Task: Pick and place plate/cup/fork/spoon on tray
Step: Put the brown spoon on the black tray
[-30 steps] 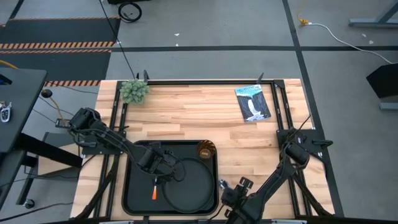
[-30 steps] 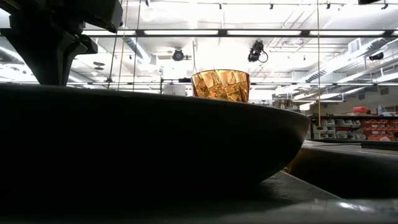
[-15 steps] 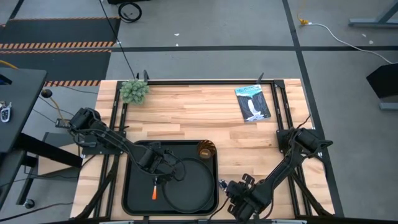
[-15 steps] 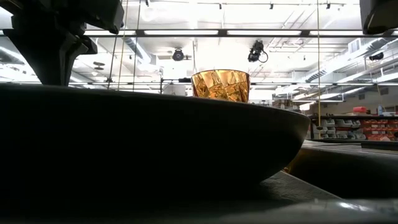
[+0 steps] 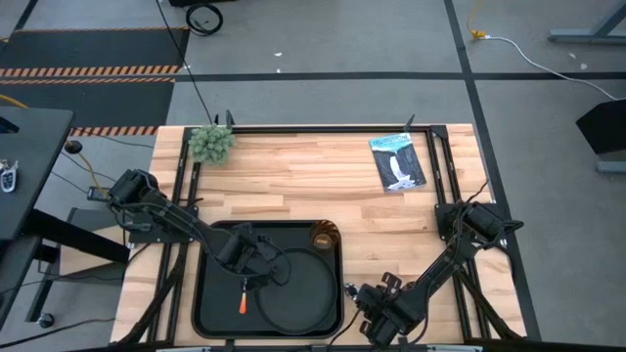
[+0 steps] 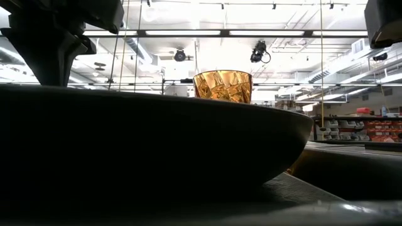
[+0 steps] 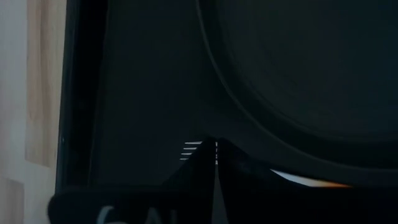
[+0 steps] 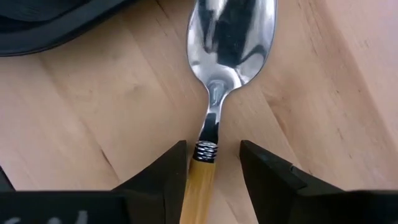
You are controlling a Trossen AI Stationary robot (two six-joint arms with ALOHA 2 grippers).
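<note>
Tool (image 8: 213, 171) on the right arm is hovering low at the worktop's (image 5: 293, 176) near edge, its fingers (image 8: 166, 177) standing apart on either side of the spoon (image 8: 224, 59), right where the orange handle meets the silver neck; whether they are touching it cannot be told. Beside it, the tray (image 5: 208, 298) is carrying the plate (image 5: 303, 293), the cup (image 5: 324, 235) in its far right corner, and the fork (image 7: 194, 150). Over the tray, the left tool (image 5: 252, 272) is sitting low with its fingers together at the fork.
</note>
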